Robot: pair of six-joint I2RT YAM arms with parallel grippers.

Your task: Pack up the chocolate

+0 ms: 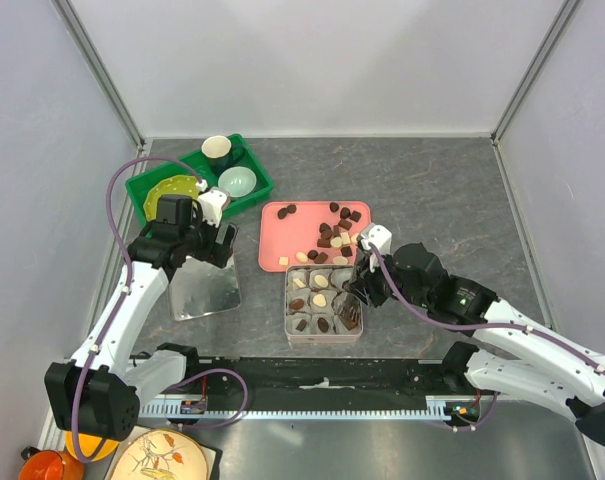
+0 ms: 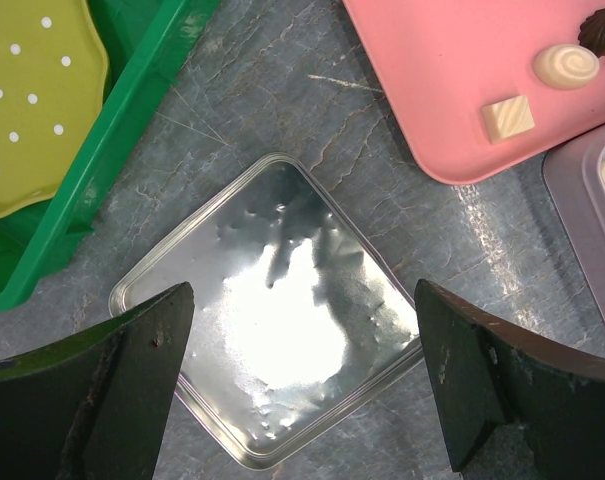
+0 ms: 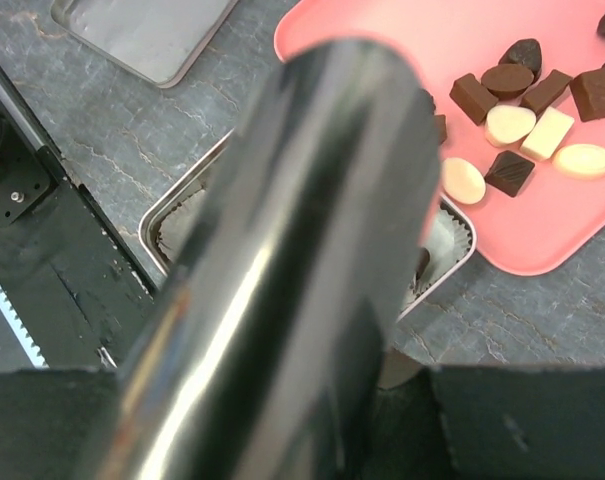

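Dark brown and cream-white chocolate pieces (image 1: 332, 236) lie on a pink tray (image 1: 282, 230). More pieces sit in paper cups inside a square tin box (image 1: 322, 303) in front of the tray. My right gripper (image 1: 360, 290) hangs over the box's right side, shut on a shiny metal tool (image 3: 312, 200) that hides most of the box in the right wrist view. Tray pieces (image 3: 509, 125) show beside the tool. My left gripper (image 2: 302, 380) is open and empty above the tin lid (image 2: 272, 310), which lies flat on the table.
A green bin (image 1: 142, 195) at the back left holds a yellow-green plate (image 1: 167, 190), a cup (image 1: 218, 150) and a pale bowl (image 1: 237, 181). White walls enclose the table on three sides. A black rail (image 1: 312, 385) runs along the near edge.
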